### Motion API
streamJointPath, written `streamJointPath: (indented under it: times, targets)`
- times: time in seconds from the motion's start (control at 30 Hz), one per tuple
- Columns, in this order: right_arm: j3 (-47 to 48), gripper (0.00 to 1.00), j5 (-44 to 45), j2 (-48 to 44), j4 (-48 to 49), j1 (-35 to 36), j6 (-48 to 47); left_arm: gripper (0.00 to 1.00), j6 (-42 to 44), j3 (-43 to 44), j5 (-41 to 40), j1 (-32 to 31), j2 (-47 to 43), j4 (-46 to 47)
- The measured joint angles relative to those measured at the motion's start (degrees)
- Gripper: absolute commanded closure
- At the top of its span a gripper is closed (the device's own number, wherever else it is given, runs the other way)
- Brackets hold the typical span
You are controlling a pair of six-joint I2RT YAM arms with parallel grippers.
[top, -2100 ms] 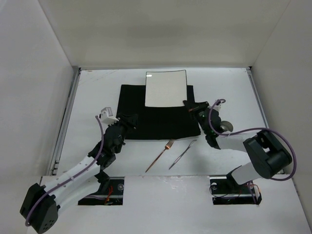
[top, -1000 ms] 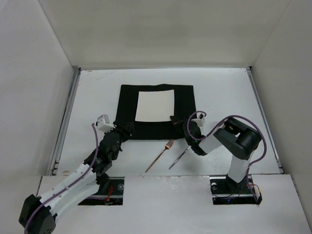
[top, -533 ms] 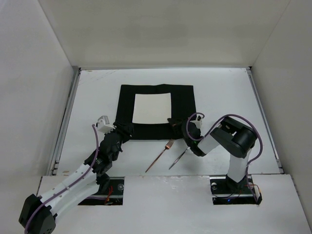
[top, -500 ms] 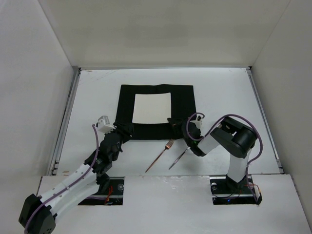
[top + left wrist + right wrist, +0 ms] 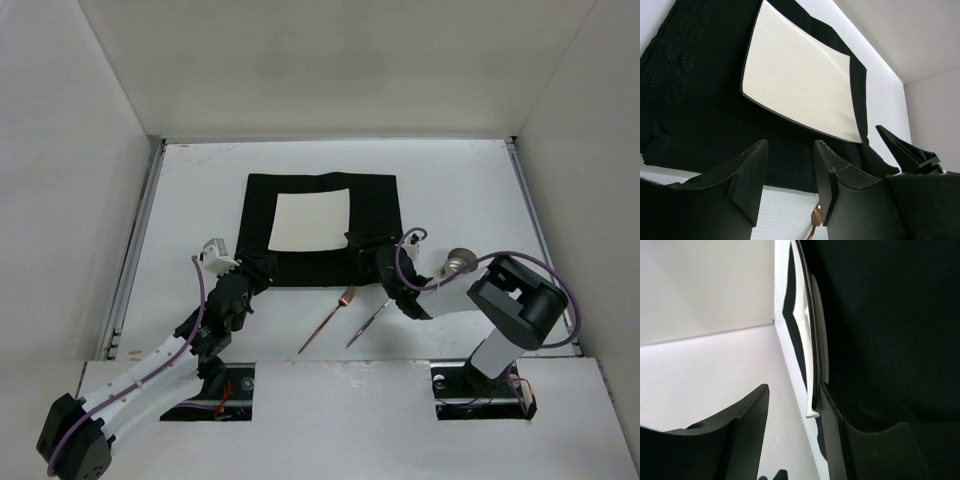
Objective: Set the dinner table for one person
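Two grippers are at the black mat (image 5: 378,203), with the white dinner table (image 5: 200,190) spreading wide around it. From above, the left gripper (image 5: 266,265) is at the mat's near left corner, the right gripper (image 5: 355,242) is over its near right part, and the square plate (image 5: 310,221) is on its middle. Left wrist: fingers (image 5: 747,175) apart and empty above the mat's near edge. Right wrist: fingers (image 5: 740,435) parted, the plate's corner between them, contact unclear.

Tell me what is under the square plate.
The plate rests on the black mat, whose cloth shows on every side. The mat lies on the dinner table. The cloth directly beneath the plate is covered.
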Motion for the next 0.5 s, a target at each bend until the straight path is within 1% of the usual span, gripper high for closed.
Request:
streamJointPath:
  times: [0.2,0.37,0.47,0.5]
  targets:
    - [-2.21,0.45,1.55,-5.75,-8.61,1.44,-0.04,0.6,0.0,0.0,-0.42,-0.35,0.0,0.42]
    - [-4.55,0.45,2.05,-10.75,-11.69,1.62,-0.81,0.6,-0.02,-0.13,-0.46,-0.37,-0.02,0.85]
    - [-5.62,0.46,2.01,-14.71,-14.23,1.55,-3.41,0.6,-0.02,-0.28,-0.48,-0.44,0.0,1.31]
    - [-5.68,0.49,1.75,-16.68,-15.98,1.16,-4.96,0.6,-0.04,-0.35,-0.52,-0.61,0.0,1.46]
